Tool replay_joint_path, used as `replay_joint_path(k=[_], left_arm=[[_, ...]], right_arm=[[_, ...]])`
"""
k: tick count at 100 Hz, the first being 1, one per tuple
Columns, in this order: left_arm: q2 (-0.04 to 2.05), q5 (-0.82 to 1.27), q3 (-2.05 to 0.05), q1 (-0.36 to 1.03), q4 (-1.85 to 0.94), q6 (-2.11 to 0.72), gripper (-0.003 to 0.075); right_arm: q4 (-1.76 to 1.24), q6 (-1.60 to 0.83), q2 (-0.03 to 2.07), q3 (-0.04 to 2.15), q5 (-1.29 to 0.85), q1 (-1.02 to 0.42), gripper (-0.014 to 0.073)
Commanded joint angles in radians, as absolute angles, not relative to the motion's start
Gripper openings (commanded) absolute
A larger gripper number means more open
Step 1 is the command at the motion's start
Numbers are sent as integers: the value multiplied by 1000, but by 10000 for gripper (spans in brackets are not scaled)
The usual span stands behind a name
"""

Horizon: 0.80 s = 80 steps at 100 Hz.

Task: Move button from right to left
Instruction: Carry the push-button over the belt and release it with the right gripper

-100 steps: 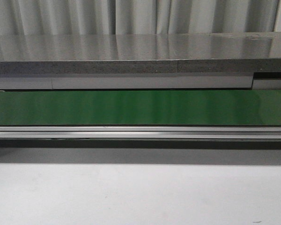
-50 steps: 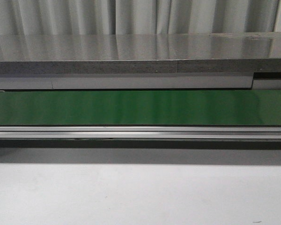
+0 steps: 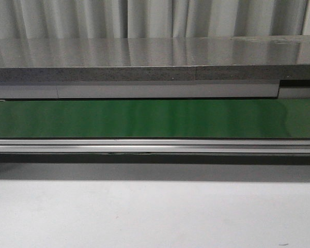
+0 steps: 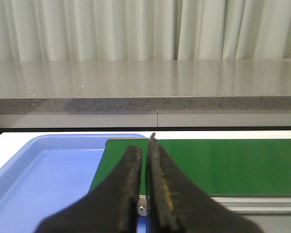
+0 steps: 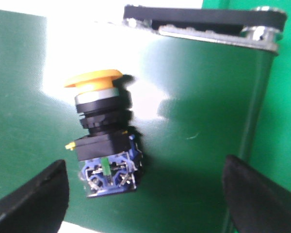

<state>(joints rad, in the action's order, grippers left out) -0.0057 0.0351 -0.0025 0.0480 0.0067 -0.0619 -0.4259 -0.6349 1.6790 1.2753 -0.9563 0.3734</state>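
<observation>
The button [image 5: 104, 136] shows whole only in the right wrist view. It lies on its side on the green belt [image 5: 199, 92], with an orange-yellow cap, a black collar, a dark square body and a blue terminal block. My right gripper [image 5: 144, 194] is open over the belt. The button sits between its black fingers [image 5: 36, 201], closer to that one, touching neither. My left gripper [image 4: 145, 155] is shut and empty above the end of the green belt [image 4: 223, 165]. Neither gripper shows in the front view, only the edge of the button's cap at the right.
A blue tray [image 4: 48, 179] lies beside the belt's end under my left gripper. The green belt [image 3: 155, 119] runs across the front view with a metal rail [image 3: 155, 146] in front and a grey stone counter [image 3: 144, 57] behind. A black and metal bracket [image 5: 208, 22] crosses the belt beyond the button.
</observation>
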Motion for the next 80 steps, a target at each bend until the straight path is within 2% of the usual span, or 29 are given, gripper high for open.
replay_joint_path(k=[1, 23, 37, 62, 80], left_arm=[[-41, -37, 38, 46, 0, -53, 5], [-41, -37, 38, 46, 0, -53, 5], [-41, -37, 38, 46, 0, -53, 5], [-41, -37, 38, 46, 0, -53, 5], [-41, -37, 38, 46, 0, -53, 5]], right_arm=[[-479, -637, 1594, 1305, -954, 371, 609], [-509, -637, 1477, 1303, -928, 370, 601], [-513, -637, 1369, 1262, -824, 333, 601], [-451, -637, 1142, 1019, -524, 192, 601], [-451, -637, 969, 819, -350, 140, 601]])
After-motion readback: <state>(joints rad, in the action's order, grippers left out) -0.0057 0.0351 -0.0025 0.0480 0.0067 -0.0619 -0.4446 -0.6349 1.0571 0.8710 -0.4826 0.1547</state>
